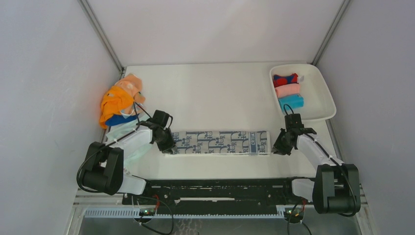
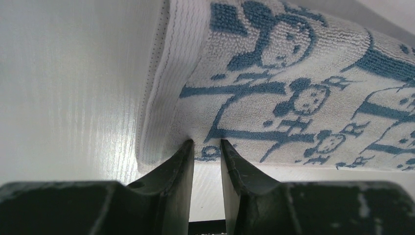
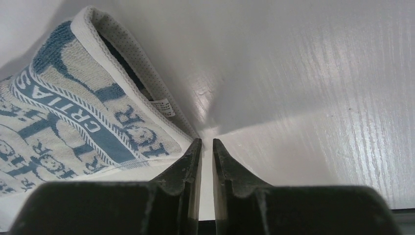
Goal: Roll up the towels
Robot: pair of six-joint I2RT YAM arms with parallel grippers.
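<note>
The printed towel (image 1: 220,142), folded into a long strip, lies across the near half of the counter (image 1: 210,98), with its long edges parallel to the near edge. The left end effector (image 1: 168,143) is at the strip's left end: fingers narrowly apart, tips against the near hem; whether cloth is pinched cannot be told. The right end effector (image 1: 280,147) is at the strip's right corner: fingers slightly apart, nothing between them. Bare counter extends behind the strip. The heaped towels (image 1: 117,100) sit far left. The rolled towels (image 1: 288,91) lie in the tray (image 1: 323,105), far right.
</note>
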